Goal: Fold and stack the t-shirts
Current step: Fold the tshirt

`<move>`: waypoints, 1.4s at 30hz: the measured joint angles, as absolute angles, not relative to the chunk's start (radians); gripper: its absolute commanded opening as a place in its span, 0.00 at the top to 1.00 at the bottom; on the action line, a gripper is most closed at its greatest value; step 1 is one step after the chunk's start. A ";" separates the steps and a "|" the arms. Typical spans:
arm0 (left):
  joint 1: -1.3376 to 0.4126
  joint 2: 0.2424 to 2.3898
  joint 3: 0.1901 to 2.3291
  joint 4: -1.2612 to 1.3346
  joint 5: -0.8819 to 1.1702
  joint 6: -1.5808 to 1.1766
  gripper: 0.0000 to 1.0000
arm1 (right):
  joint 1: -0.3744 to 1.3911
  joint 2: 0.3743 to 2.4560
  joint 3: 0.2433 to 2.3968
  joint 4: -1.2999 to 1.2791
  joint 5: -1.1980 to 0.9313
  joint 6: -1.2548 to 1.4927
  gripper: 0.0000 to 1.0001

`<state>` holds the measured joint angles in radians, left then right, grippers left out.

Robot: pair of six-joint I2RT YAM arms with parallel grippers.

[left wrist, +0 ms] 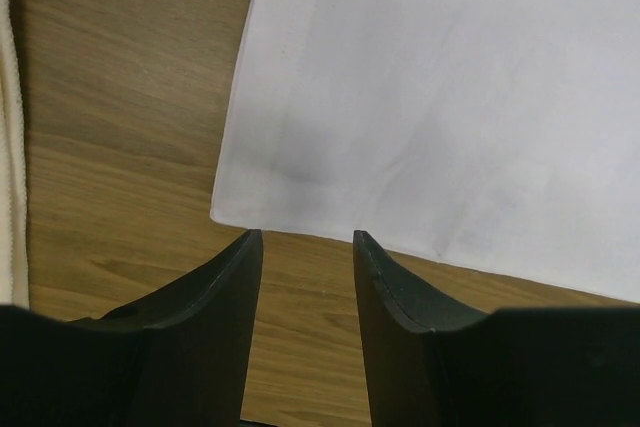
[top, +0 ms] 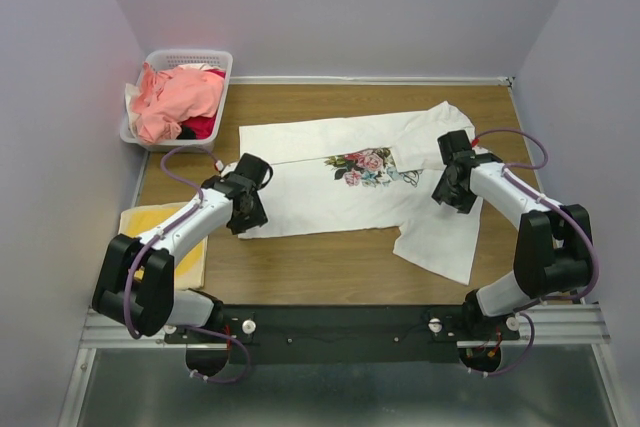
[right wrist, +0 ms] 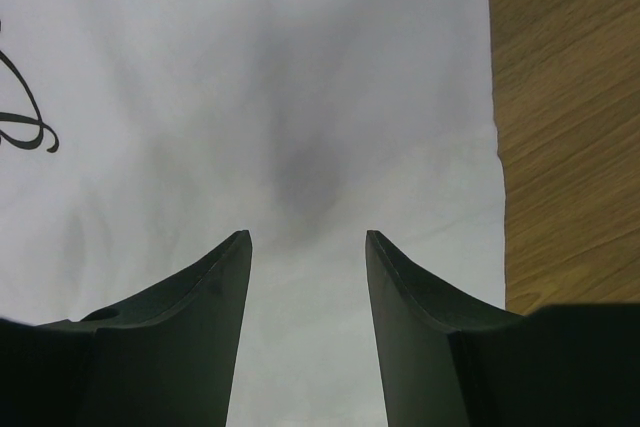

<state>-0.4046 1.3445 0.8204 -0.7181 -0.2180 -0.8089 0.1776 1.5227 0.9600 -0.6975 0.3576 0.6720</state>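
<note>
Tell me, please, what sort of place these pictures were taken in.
Most likely a robotics lab test cell, not a home: plain white walls box in a wooden tabletop, two robot arms are bolted to a metal rail at its near edge, and a white floral t-shirt lies spread.

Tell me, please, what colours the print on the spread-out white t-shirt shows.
Pink and green floral print; top external view shows it best.

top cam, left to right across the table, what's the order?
basket holding pink and red t-shirts → left gripper → floral print on the white t-shirt → right gripper. Yellow cloth left out: it spans the same columns as the basket.
</note>
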 measured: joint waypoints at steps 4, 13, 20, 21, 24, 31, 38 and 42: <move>-0.390 1.345 0.815 -0.730 -0.223 -0.846 0.49 | 0.178 1.523 0.960 -0.698 0.352 0.669 0.42; -0.326 1.345 0.757 -0.716 -0.229 -0.894 0.27 | 0.178 1.523 0.960 -0.698 0.348 0.665 0.43; -0.315 1.346 0.739 -0.699 -0.223 -0.896 0.49 | 0.178 1.523 0.960 -0.698 0.347 0.665 0.43; -0.315 1.350 0.738 -0.694 -0.220 -0.894 0.53 | 0.178 1.523 0.960 -0.698 0.347 0.665 0.43; -0.313 1.372 0.738 -0.673 -0.206 -0.884 0.67 | 0.178 1.523 0.960 -0.698 0.347 0.665 0.43; -0.307 1.392 0.738 -0.652 -0.192 -0.869 1.00 | 0.178 1.523 0.960 -0.701 0.348 0.666 0.44; -0.307 1.393 0.772 -0.683 -0.200 -0.865 1.00 | 0.178 1.521 0.979 -0.746 0.355 0.680 0.44; -0.302 1.393 0.854 -0.720 -0.227 -0.865 1.00 | 0.178 1.502 0.981 -0.795 0.364 0.686 0.44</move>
<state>-0.3016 1.3933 0.8536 -0.7200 -0.2272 -0.8654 0.1776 1.5021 0.9806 -0.7952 0.3645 0.6857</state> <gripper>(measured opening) 0.011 0.566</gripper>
